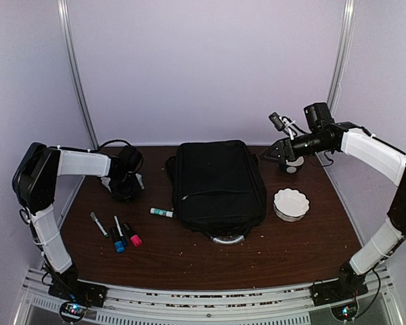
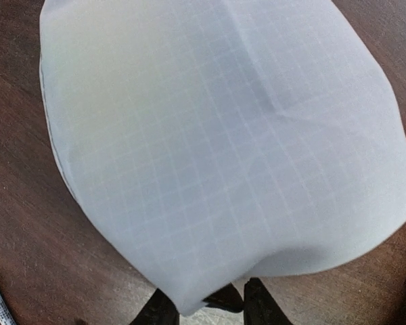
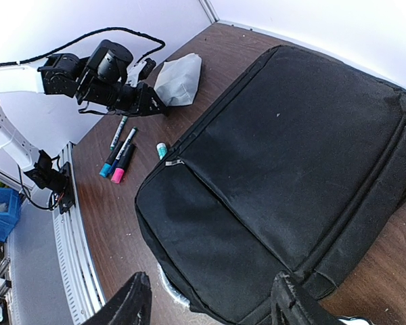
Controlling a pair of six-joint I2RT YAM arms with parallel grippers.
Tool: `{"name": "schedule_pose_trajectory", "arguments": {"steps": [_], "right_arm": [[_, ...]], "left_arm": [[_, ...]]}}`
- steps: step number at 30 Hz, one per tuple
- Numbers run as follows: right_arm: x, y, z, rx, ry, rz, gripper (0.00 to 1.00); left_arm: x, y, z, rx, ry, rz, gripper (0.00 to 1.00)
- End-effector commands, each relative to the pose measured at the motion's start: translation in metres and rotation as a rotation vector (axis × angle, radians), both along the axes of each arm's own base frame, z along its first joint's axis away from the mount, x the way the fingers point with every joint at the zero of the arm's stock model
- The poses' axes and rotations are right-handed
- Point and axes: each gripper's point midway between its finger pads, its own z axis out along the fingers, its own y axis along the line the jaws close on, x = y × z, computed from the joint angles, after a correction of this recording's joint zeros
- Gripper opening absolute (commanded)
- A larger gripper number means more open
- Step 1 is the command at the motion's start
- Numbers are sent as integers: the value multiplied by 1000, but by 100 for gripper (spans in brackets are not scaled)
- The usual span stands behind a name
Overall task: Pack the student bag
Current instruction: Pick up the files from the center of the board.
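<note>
No readable text or numbers, print on the green marker (image 1: 161,212) too small to read

A dark brown wooden table (image 1: 189,264) with a matt, faintly grained top fills the bottom of the booth. Fine pale crumbs (image 1: 257,252) speckle it toward the near edge. Plain pale lilac-white wall panels (image 1: 203,68) close it in at the back and on both sides, with slim silver metal upright strips (image 1: 76,81) rising at the two rear corners. Along the table's near edge runs a slotted silver aluminium rail (image 1: 203,298). The light is soft and even, with faint shadows. In the right wrist view a grey floor (image 3: 34,271) shows beyond that rail, and blue plastic bins (image 3: 1,213) stand on it, cut off by the picture's edge.
</note>
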Motion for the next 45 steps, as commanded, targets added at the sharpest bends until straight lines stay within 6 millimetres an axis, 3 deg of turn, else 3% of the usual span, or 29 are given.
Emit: {"name": "schedule_pose_trajectory", "arguments": {"steps": [1,3,6,10,13,16,21,27,33,38,41,45], "right_arm": [[1,3,-3,-8,-3,13,61],[2,3,-6,-11,1,11,61],[3,4,-9,-17,7,11,60],[3,5,-10,-22,10,14,60],[2,5,-10,-28,3,16,60],[2,5,-11,-33,-3,16,60],[3,6,-14,-34,4,23,60],[4,7,-19,-40,17,32,59],[4,8,-19,-37,19,36,59],[6,10,-21,-24,41,42,59],[6,10,-19,-22,47,43,59],[9,5,-12,-32,25,27,59]], "left_arm": [[15,10,1,16,-31,11,36],[17,11,-1,5,-31,7,41],[18,12,-6,-15,-21,1,40],[20,14,1,-8,-34,-8,15],[18,19,19,16,-62,-14,0],[16,28,46,57,-104,-21,0],[17,39,116,113,-254,-56,0],[21,21,210,129,-459,-237,0],[10,-53,287,65,-618,-631,0],[-24,-135,351,-85,-787,-974,0],[-50,-185,370,-116,-852,-1181,0],[-77,-237,377,-208,-873,-1394,0]]}}
